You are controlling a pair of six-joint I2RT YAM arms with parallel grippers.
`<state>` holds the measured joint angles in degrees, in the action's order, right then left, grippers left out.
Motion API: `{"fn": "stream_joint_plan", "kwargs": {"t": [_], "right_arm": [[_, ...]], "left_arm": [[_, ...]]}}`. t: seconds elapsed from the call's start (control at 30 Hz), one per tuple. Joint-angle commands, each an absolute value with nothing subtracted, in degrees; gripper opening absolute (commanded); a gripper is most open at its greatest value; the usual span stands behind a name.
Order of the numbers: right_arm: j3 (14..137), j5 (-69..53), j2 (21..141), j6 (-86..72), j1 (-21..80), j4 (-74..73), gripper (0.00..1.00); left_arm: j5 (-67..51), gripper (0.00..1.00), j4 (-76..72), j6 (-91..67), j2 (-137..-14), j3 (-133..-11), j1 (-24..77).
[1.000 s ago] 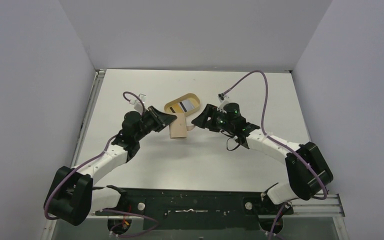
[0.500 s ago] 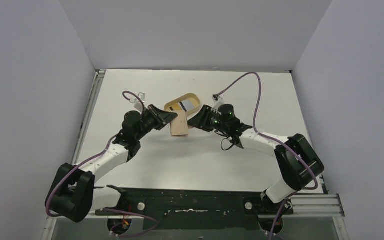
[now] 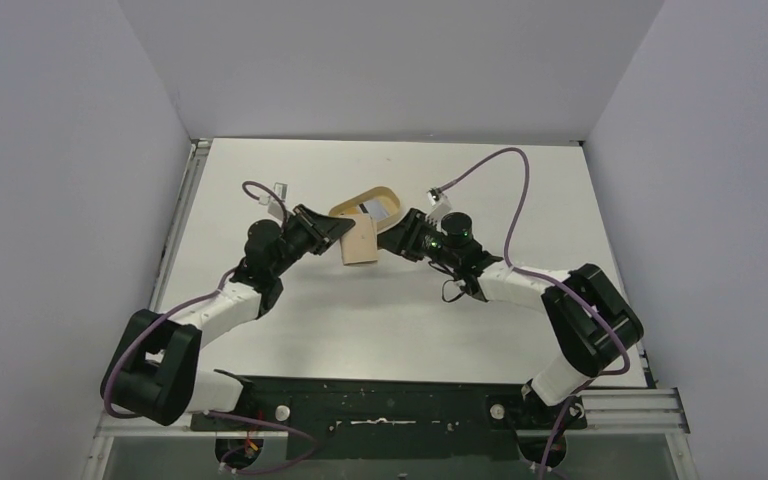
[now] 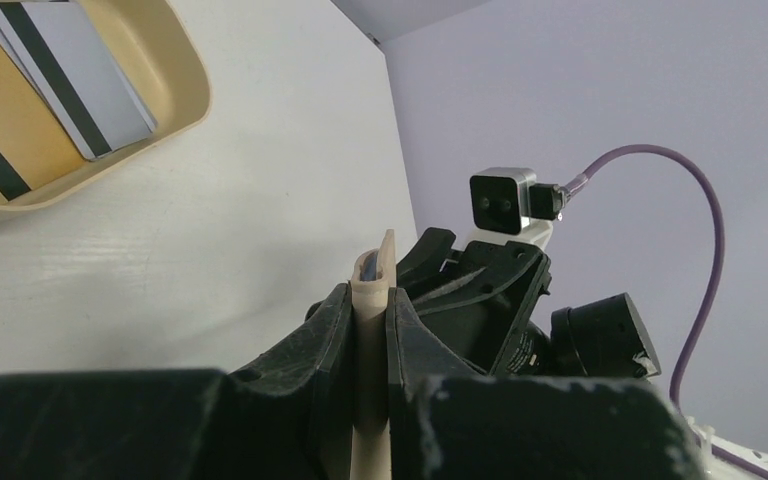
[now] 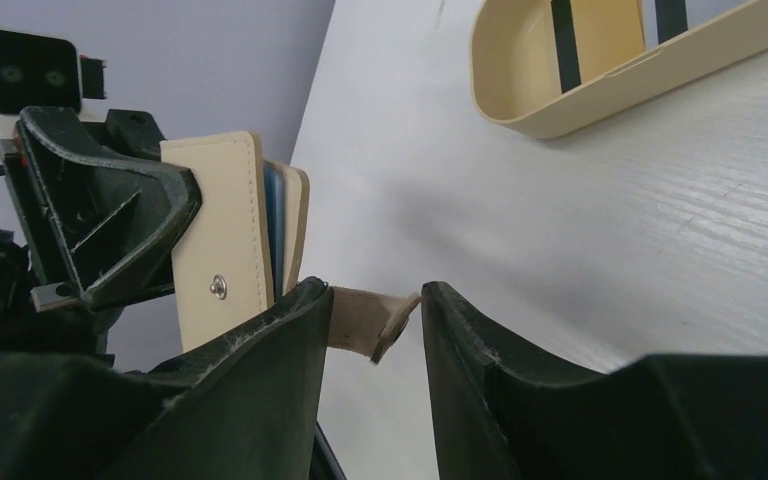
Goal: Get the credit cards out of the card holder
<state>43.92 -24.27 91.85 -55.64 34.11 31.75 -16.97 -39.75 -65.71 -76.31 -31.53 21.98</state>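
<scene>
The tan card holder [image 3: 360, 245] is held upright above the table, folded, in my shut left gripper [image 3: 328, 232]. In the left wrist view the jaws [image 4: 370, 295] pinch its edge [image 4: 372, 275]. In the right wrist view the card holder [image 5: 222, 230] shows a snap stud and a blue layer between its flaps. Its snap tab [image 5: 365, 322] hangs between the fingers of my open right gripper [image 5: 373, 292], which sits just right of the holder [image 3: 397, 240]. Striped credit cards [image 4: 75, 75] lie in the oval tray [image 3: 388, 195].
The oval tan tray [image 4: 175, 115] stands just behind the card holder, and shows in the right wrist view [image 5: 520, 110] too. The two grippers face each other closely over the table's middle. Grey walls close in the left, back and right sides.
My right gripper has moved left up to the card holder, so the snap tab now lies between its fingers. My left gripper has shifted the holder slightly up and back.
</scene>
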Motion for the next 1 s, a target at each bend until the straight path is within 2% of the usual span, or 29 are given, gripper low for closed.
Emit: {"fn": "stream_joint_plan", "kwargs": {"t": [0.0,0.23,0.37,0.5,0.57,0.6,0.63,0.73,0.77,0.9,0.93,0.97], "right_arm": [[42.0,-28.9,91.0,-58.7,35.2,48.7,0.4],[41.0,-31.4,93.7,-63.4,35.2,59.8,0.42],[42.3,-32.5,96.2,-65.5,35.2,62.8,0.39],[43.6,-33.2,97.4,-66.2,35.5,63.1,0.3],[44.1,-33.4,97.5,-66.2,35.6,62.7,0.18],[44.3,-33.5,97.4,-66.1,35.6,62.3,0.05],[44.4,-33.6,97.2,-66.0,35.6,61.7,0.0],[44.6,-33.9,96.2,-64.9,35.6,59.0,0.0],[44.6,-33.9,95.5,-64.0,35.6,57.4,0.0],[45.3,-32.5,91.4,-58.2,35.2,44.3,0.0],[45.4,-32.0,90.2,-56.9,35.1,41.3,0.0],[45.4,-31.8,89.1,-55.8,34.8,38.8,0.0]], "left_arm": [[-18.2,0.0,-48.5,-69.1,-77.6,-31.3,21.1],[-19.3,0.0,-52.8,-72.2,-80.5,-30.7,20.2],[-20.8,0.0,-58.3,-75.3,-84.0,-30.5,20.2],[-22.2,0.0,-62.5,-77.0,-86.8,-30.9,20.5],[-22.5,0.0,-62.5,-76.6,-87.3,-31.2,20.8],[-22.6,0.0,-62.3,-76.2,-87.3,-31.3,20.9],[-22.8,0.0,-61.7,-75.8,-87.3,-31.6,21.0],[-23.7,0.0,-60.2,-75.1,-87.3,-32.1,21.1],[-24.1,0.09,-60.1,-75.1,-87.3,-32.2,21.0],[-25.5,0.55,-60.3,-75.5,-88.1,-31.9,20.8],[-25.7,0.78,-60.5,-75.8,-88.3,-31.7,20.8],[-25.9,0.84,-60.8,-76.0,-88.7,-31.5,21.0]]}}
